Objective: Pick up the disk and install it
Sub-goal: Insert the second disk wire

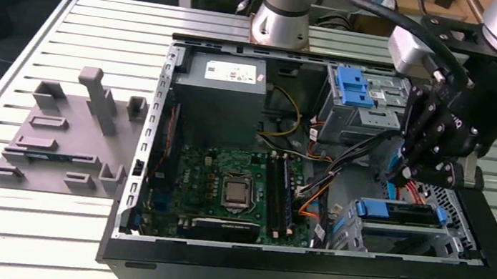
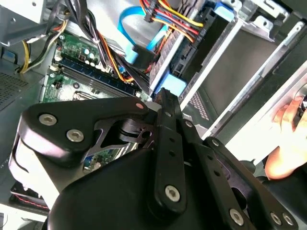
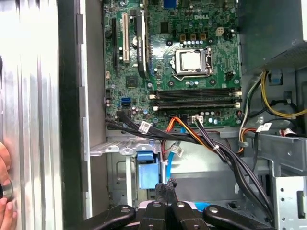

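Disk is sitting low on the exterior view's right, inside the open computer case in the front drive bay. Its blue bracket is facing up and the label isn't readable from here. Gripper is hanging directly over it, close above, and contact isn't resolvable in that view. Fingers are reading as closed together with nothing between them, and both wrist views agree: one joined tip, same in the second wrist view. Handling judgement: it's a rigid metal body, moderately heavy for its size, smooth on the faces and shock-sensitive. So I'd be gripping across the two long bracket edges, not the flat label face, and not by the flexible blue tab. The plastic bracket is likely flexing a little under a hard pinch. Views differ. The exterior view is giving the whole layout — the grey power supply, the upper blue-latched cage and the grey fixture plate out on the table. The first wrist view is showing the motherboard and the cable bundle running right past the bay. Both wrist views are also catching a person's hand at the case edge.
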Controlling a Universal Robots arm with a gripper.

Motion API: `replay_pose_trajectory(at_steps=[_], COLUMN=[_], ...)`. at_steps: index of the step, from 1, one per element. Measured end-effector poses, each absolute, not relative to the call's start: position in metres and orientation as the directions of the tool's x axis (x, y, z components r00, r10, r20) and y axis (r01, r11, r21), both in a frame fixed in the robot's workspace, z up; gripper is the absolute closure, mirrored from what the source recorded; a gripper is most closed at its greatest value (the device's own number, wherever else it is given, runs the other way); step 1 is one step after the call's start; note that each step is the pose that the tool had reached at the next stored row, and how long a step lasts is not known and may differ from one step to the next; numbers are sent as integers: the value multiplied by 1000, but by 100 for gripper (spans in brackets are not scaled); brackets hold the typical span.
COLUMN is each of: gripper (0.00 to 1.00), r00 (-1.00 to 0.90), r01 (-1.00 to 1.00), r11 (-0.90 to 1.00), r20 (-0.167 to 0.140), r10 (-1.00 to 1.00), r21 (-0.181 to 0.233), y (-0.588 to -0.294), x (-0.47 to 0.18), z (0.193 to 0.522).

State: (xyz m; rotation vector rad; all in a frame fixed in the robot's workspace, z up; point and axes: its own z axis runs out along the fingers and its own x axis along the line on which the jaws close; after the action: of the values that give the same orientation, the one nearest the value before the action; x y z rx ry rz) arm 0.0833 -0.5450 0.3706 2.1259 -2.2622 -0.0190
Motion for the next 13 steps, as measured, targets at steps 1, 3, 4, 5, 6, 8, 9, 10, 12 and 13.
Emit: replay_pose_trajectory(at_steps=[1,3,4,5,6,8,9,10,12,13], gripper=[89,89,89,89,89,89,89,89,89,89], r00=[-62,-62,-62,-62,-62,-62,-62,-62,-62,-62], r01=[-997,-997,-997,-997,-997,-997,-997,-997,-997,-997], r11=[62,62,62,62,62,62,62,62,62,63], r20=[19,19,19,19,19,19,19,19,19,19], r10=[-998,-998,-998,-998,-998,-998,-998,-998,-998,-998], r21=[34,34,34,34,34,34,34,34,34,34], y=[-543,-540,-539,-538,-537,-535,-534,-532,-527,-525], x=[85,86,86,86,87,87,87,87,88,88], z=[371,371,372,375,377,382,384,385,386,386])
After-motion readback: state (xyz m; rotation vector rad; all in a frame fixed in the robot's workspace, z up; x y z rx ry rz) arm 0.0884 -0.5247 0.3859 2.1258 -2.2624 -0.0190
